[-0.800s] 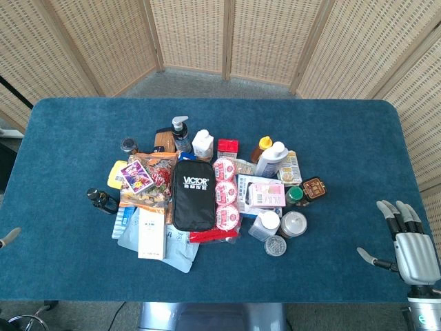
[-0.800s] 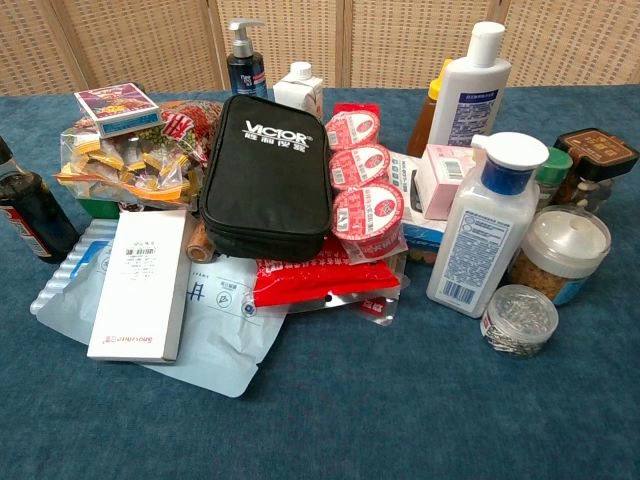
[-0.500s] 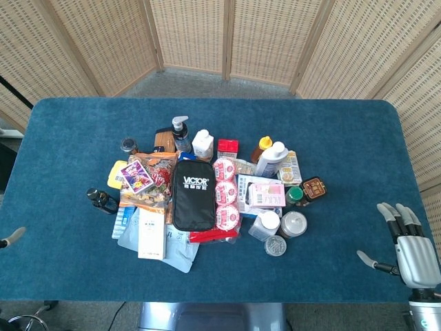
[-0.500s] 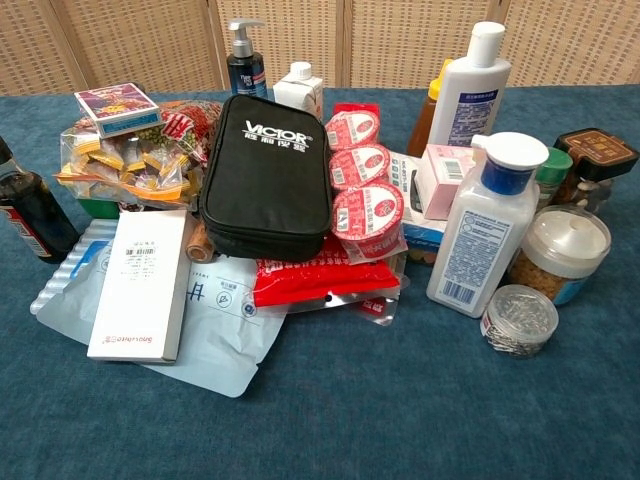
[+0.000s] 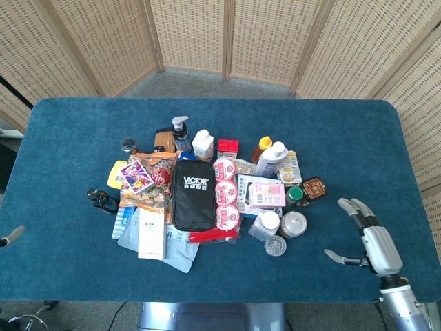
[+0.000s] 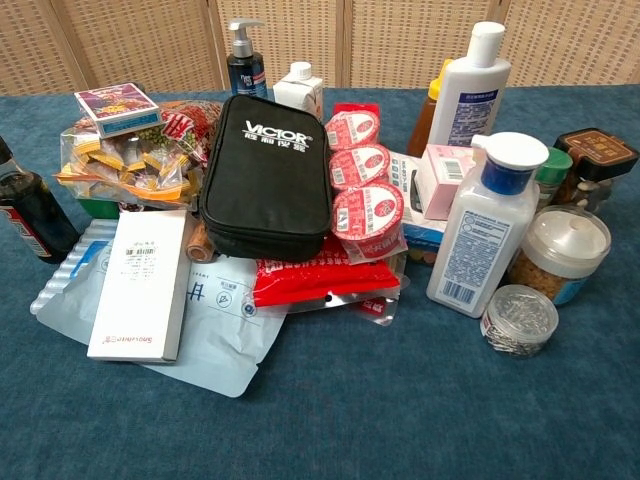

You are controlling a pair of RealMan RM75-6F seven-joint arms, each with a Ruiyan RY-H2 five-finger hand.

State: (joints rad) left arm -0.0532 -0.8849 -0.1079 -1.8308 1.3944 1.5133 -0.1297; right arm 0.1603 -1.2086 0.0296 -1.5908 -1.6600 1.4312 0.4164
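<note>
Hand, right (image 5: 368, 241): fingers spread, holding nothing, hovering over the blue cloth table (image 5: 344, 138) near its right front edge. Nearest items: 1 brown square-lidded jar and 1 clear-lidded jar (image 5: 293, 223), both apart from the hand, at the right edge of the central pile. Left hand (image 5: 8, 236): only a tip shows at the left border; cannot tell its state. Pile centre: 1 black zipped pouch (image 5: 193, 194), flanked by 3 stacked red-lidded cups (image 5: 226, 192) and 2 white bottles (image 6: 480, 236).
</note>
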